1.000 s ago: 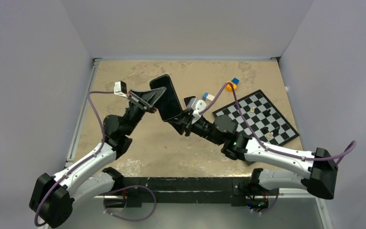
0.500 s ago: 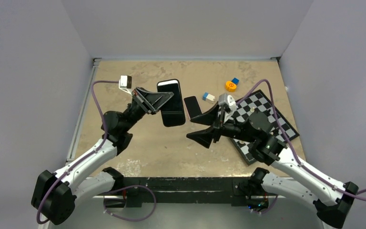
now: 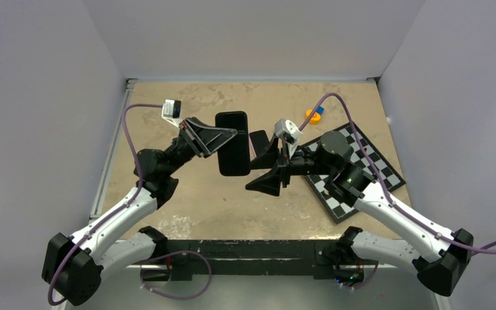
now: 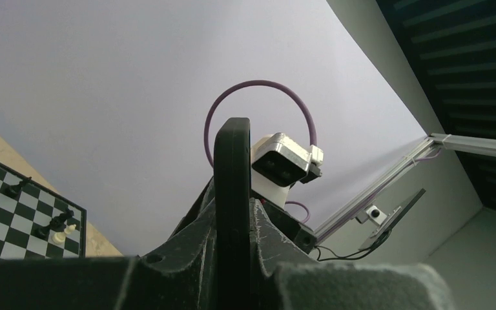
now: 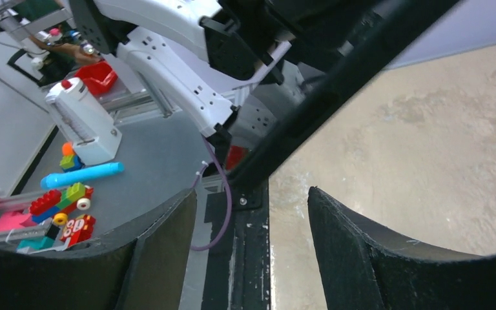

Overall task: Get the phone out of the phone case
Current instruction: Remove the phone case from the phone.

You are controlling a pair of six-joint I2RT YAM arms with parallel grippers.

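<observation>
Your left fingers (image 3: 212, 137) are clamped on one long edge of the black phone (image 3: 234, 152), which is held above the middle of the bench (image 3: 219, 200), its broad face toward the top camera. Whether its case is on cannot be told. Your right fingers (image 3: 268, 181) are spread wide, just right of the phone, beside the chessboard (image 3: 361, 174).

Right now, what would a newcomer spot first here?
The black rectangular phone, clamped in the left tool and held up at centre. Facing it, the right tool gapes open and empty, with the black-and-white chequered chessboard lying to the right.
</observation>
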